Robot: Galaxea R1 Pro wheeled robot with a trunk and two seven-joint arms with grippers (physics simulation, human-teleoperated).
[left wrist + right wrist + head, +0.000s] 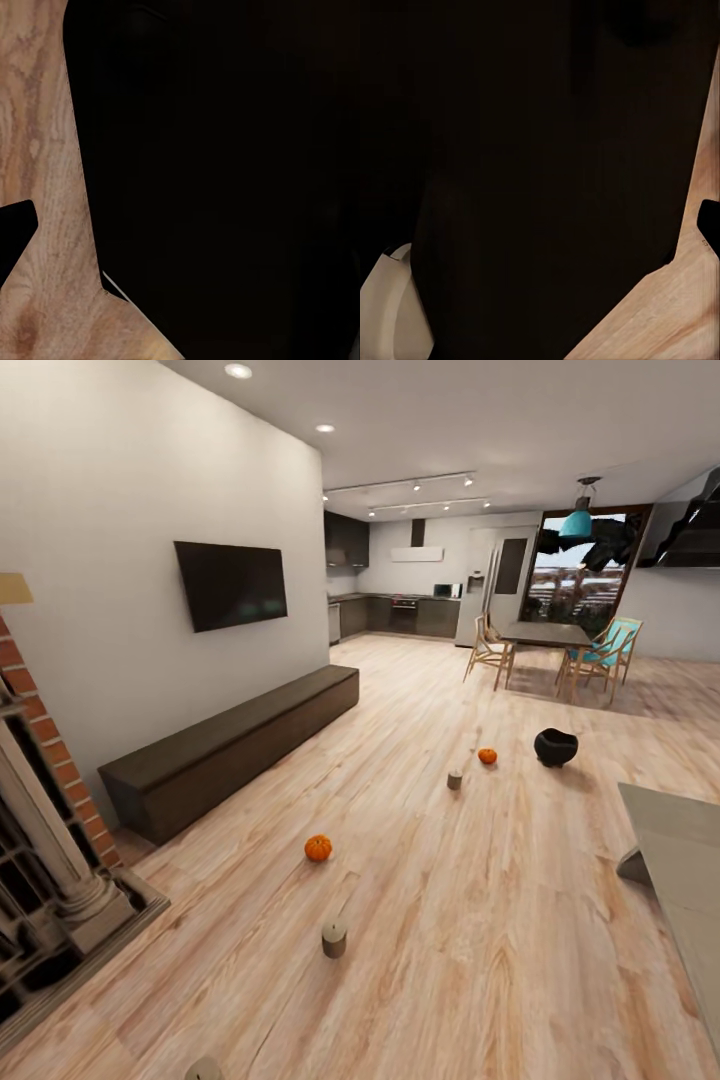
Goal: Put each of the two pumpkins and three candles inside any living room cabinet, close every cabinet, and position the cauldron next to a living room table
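At your ten o'clock the cabinet [232, 747] lines the wall. Pumpkins [318, 848] [487, 756] and candles [334, 938] [454, 780] dot the floor [450, 920] toward twelve. The cauldron [556, 746] sits at one, the table [685, 870] at three.

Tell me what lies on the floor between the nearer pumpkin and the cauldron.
In the head view, between the nearer pumpkin and the cauldron stand a candle and the second pumpkin, side by side on bare wooden floor.

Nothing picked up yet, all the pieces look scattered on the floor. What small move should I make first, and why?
Probably roll the base forward toward the nearest candle and the pumpkin just beyond it. Both sit loose on the wood floor, closer than the far pumpkin and cauldron, and the cabinet lies to their left, shut.
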